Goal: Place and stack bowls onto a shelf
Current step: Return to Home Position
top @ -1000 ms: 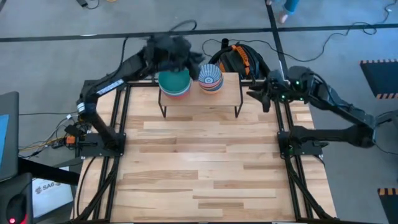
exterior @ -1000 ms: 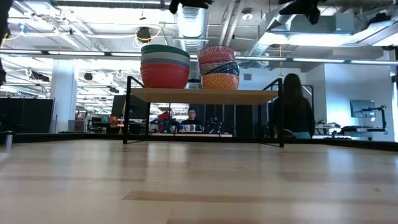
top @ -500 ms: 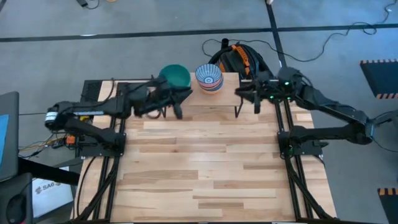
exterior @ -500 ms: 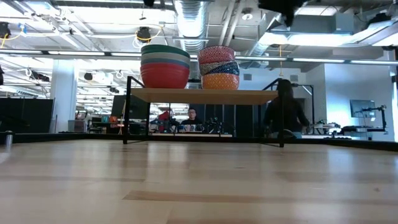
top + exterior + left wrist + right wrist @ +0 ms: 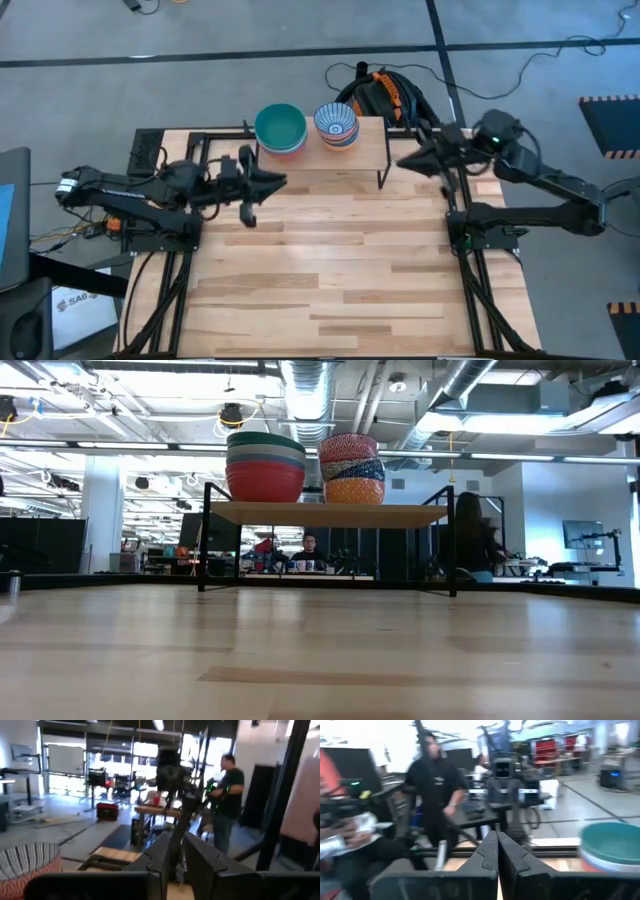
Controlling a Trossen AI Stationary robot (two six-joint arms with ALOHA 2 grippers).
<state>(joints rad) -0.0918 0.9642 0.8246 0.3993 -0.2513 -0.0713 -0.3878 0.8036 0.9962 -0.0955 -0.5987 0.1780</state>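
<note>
Bowls (image 5: 265, 465) stand in two stacks on the shelf (image 5: 368, 152). Left arm (image 5: 130, 190) is raised high over the surface (image 5: 330, 260), left jaws pinched together and empty near the shelf's left front leg. Teal-topped stack (image 5: 280, 127), then the patterned stack (image 5: 336, 124) just beside it. Right arm (image 5: 545, 180) reaches toward the shelf's right end, right jaws closed, empty. Heading home, I'd pull each straight back, clear of legs and stacks.
</note>
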